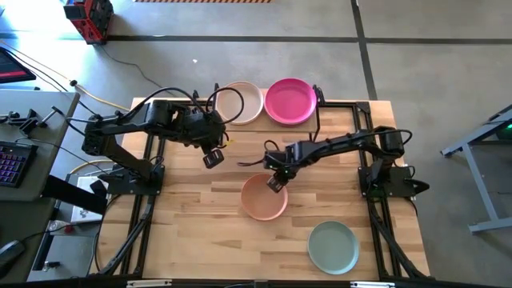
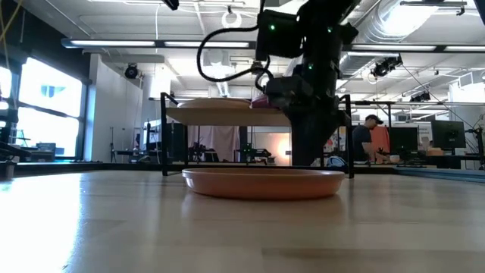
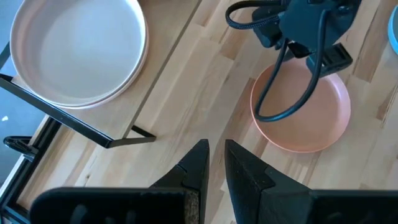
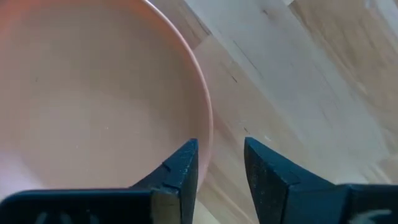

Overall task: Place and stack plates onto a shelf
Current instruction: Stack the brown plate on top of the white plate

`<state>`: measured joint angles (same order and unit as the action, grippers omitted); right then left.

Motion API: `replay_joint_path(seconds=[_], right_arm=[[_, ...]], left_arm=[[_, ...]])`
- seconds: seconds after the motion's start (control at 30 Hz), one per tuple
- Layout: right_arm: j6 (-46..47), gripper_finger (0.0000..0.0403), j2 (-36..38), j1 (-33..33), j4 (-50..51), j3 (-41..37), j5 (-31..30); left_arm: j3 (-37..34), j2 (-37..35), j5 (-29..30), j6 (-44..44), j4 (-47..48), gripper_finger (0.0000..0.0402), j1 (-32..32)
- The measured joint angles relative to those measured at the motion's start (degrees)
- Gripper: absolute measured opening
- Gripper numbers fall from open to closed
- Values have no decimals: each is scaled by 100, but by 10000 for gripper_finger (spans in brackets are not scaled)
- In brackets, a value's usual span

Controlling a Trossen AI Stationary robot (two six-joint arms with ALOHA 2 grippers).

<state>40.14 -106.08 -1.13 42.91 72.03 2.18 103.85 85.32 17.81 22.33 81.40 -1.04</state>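
A tan-pink plate [image 1: 264, 200] rests flat on its base near the middle of the table. My right gripper [image 1: 274, 182] hangs over its far rim, open. In the right wrist view one finger [image 4: 183, 162] stands inside the rim [image 4: 206, 124] and the other finger outside it, with no touch showing. My left gripper [image 1: 212, 158] hovers over bare table near the shelf [image 2: 197, 114], open by a narrow gap [image 3: 214, 152], holding nothing. On the shelf sit a cream plate stack [image 1: 244, 102] and a magenta plate [image 1: 290, 101].
A pale teal plate [image 1: 334, 246] lies near the table's near right corner. The shelf's black legs [image 3: 81, 127] stand along the far edge. Bare wood stretches across the near left of the table [image 1: 192, 232]. A person sits in the room beyond [image 2: 373, 140].
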Motion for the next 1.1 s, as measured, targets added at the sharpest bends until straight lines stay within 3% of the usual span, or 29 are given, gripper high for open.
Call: replay_joint_path(seconds=[0.83, 0.93, 1.1], right_arm=[[36, 92, -350, 115, -531, -251, -64], [164, 74, -350, 129, -519, -251, -163], [188, 8, -350, 127, -506, -250, -166]], left_arm=[[0, 0, -3, -52, -21, 39, 0], [0, 0, -3, -52, -21, 39, 0], [0, 0, -3, -50, -21, 39, 0]])
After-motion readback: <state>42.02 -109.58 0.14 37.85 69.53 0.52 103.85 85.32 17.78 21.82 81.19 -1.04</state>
